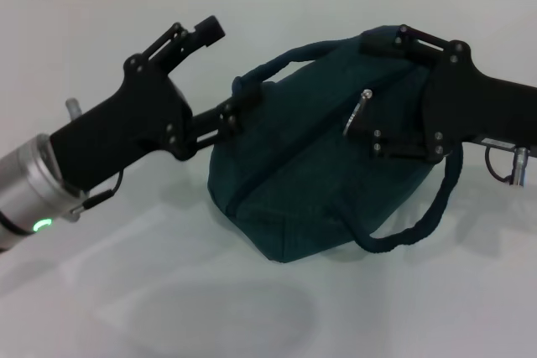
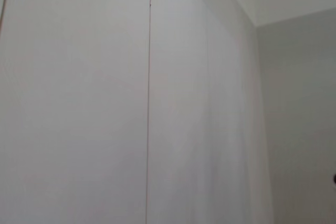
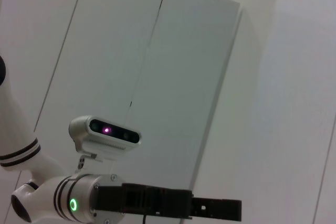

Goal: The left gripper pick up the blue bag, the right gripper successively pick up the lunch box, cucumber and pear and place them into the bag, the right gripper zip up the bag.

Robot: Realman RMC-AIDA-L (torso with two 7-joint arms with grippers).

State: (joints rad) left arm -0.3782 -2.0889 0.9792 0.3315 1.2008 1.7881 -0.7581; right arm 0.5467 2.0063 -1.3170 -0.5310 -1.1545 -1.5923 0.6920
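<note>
Evidently the zipping step is in hand: the blue bag [image 1: 310, 165] sits bulging on the white bench [image 1: 436, 308], and none of the lunch box, cucumber or pear shows anywhere on the bench, so I judge they are already inside.

The left claw [image 1: 220, 75] is spread wide, its upper finger lifted clear in the air and its lower finger reaching to the near end of the bag, where one looped handle [image 1: 281, 64] rises. It looks braced against the fabric there, not pinching it.

The right claw [image 1: 374, 90] comes in over the far end of the bag, its fingers set either side of the metal ring pull [image 1: 356, 115], which stands up from the zipper seam. Whether they actually pinch the ring I cannot tell.

The wrist views show only walls and the left arm farther off.

Next, the right claw lets the ring be and backs away to the right, with the left claw steadying the bag's end.
</note>
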